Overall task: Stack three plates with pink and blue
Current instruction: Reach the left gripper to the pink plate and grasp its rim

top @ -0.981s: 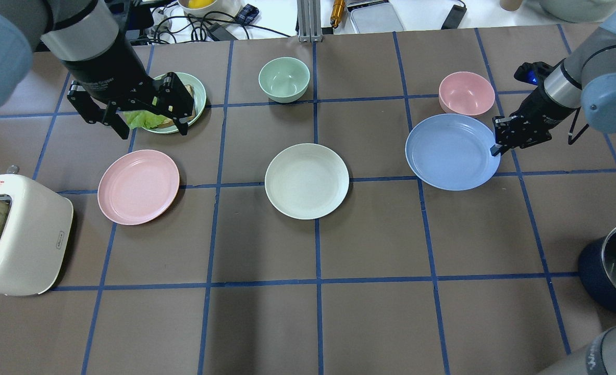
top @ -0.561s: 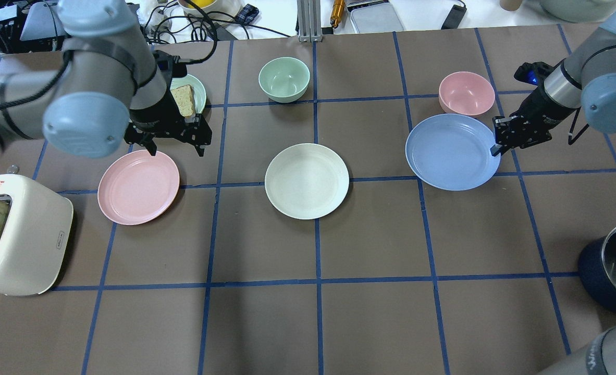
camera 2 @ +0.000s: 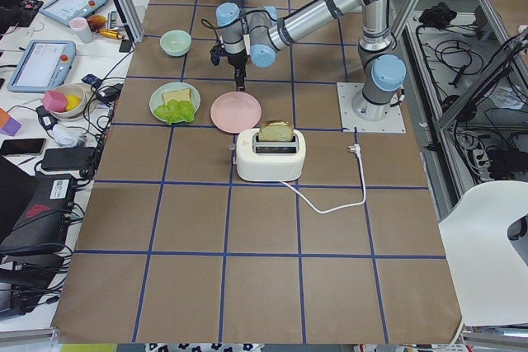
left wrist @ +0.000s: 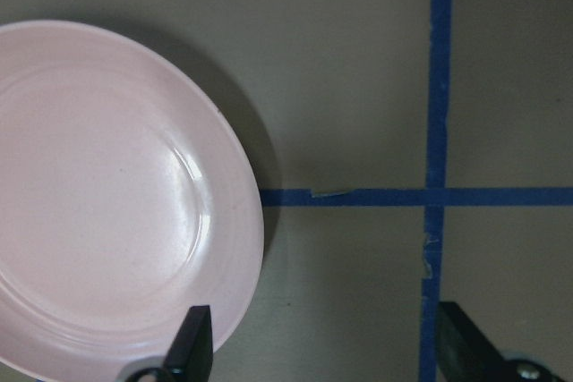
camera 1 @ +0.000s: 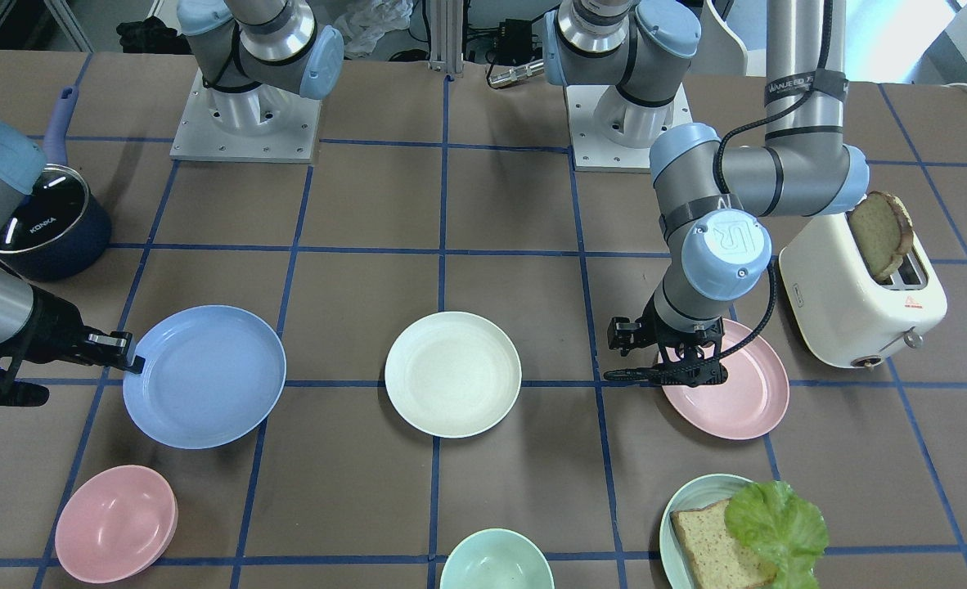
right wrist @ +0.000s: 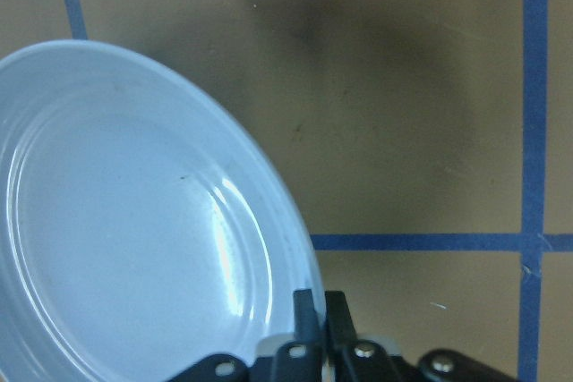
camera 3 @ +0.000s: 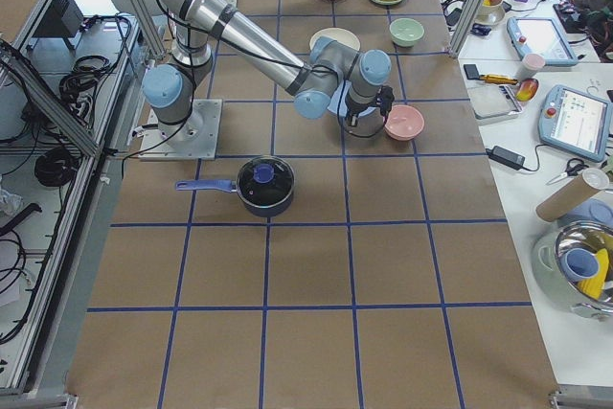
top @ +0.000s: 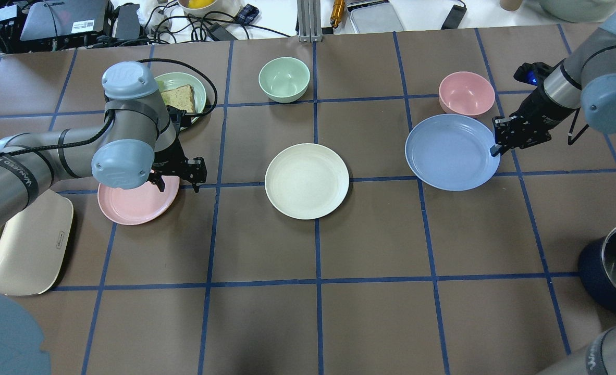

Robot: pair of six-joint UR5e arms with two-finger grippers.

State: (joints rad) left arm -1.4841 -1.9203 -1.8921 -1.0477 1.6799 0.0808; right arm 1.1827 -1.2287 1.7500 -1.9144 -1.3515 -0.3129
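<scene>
Rim of the round, shallow, glossy pink plate (top: 131, 205) is lying between the wide-spread fingers of the empty left gripper (top: 177, 185), while the right gripper (top: 494, 150) is pinching the edge of the blue plate (top: 448, 151).

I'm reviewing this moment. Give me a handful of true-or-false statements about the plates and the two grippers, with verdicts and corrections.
1. The right gripper is shut on the rim of the blue plate. True.
2. The left gripper is clamped on the pink plate. False: its jaws stand open, one finger over the plate's rim and the other past it, over the table.
3. The pink plate lies on the white plate. False: the white plate lies alone in the middle with nothing on it, and the pink plate is apart from it.
4. A slice of bread sticks out of the toaster. True.
5. The pink bowl sits in the blue plate. False: it stands on the table beside it.
</scene>
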